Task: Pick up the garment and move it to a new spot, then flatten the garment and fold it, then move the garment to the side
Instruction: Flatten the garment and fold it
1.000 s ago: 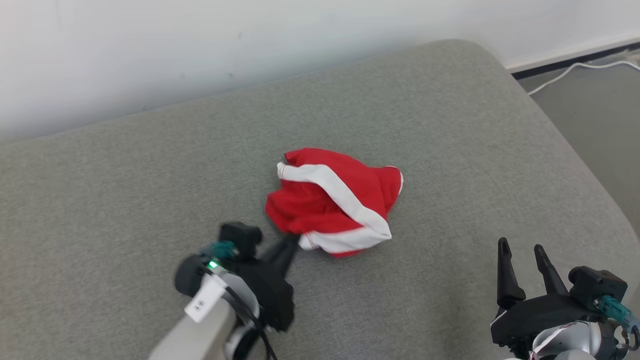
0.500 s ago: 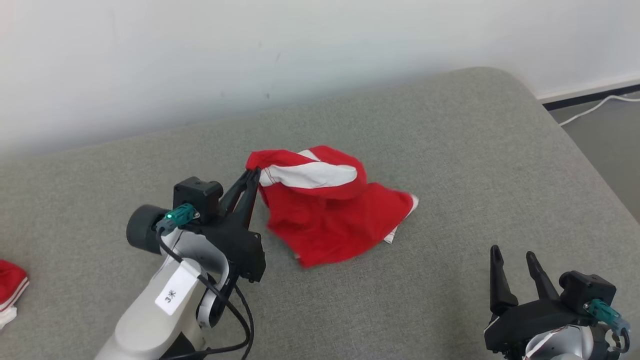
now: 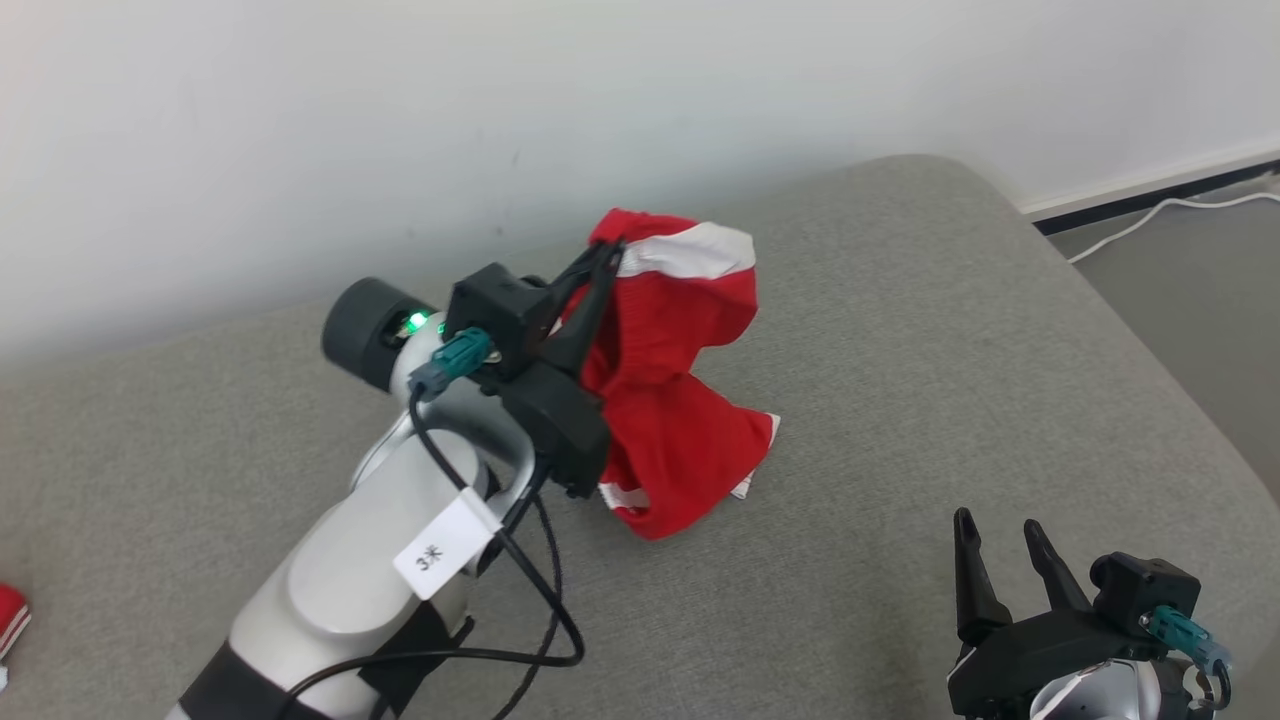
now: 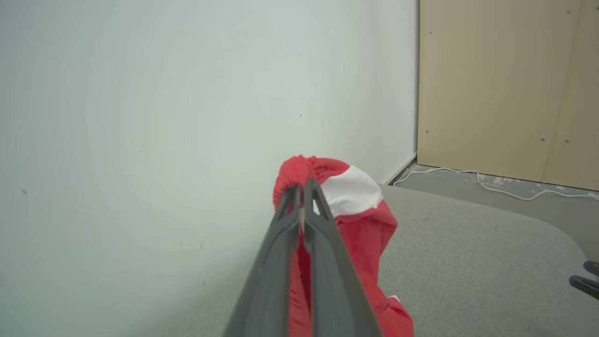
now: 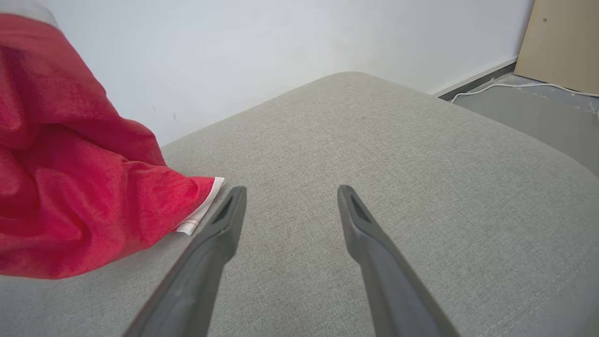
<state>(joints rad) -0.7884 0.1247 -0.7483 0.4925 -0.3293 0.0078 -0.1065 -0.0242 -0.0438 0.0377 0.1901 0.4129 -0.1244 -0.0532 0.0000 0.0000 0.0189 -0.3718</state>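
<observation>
**Red garment hangs from one pinch, tail low over the sofa**

The left gripper [image 3: 606, 258] is raised near the white wall [image 3: 400, 120], its two dark fingers pressed together on a small bunch of the red garment [image 3: 680, 400], right beside the white band. In the left wrist view only a little knot of cloth pokes out past the fingertips. The rest hangs down in a crumpled drape against the gripper's own body. From the right wrist view the white-trimmed corner seems to rest on the grey sofa [image 3: 900, 350], though I cannot be sure it touches.

The right gripper [image 3: 997, 522] sits low at the near edge of the sofa, jaws spread wide and holding nothing, a little apart from the cloth.

What worries me, standing here:

- The hold is on a thin bunch at the very edge. A quick swing could pull the cloth out and drop it in a heap.
- If the low corner drags, the rough sofa cover could tug against the pinch or roll the cloth under itself, which makes flattening harder.
- The cloth lies against the wrist, close to the loose black cable [image 3: 545, 600]. It might catch there when let go.
- Another red piece [image 3: 8, 610] lies at the far left edge, so a spot chosen too near could mix the two.
</observation>
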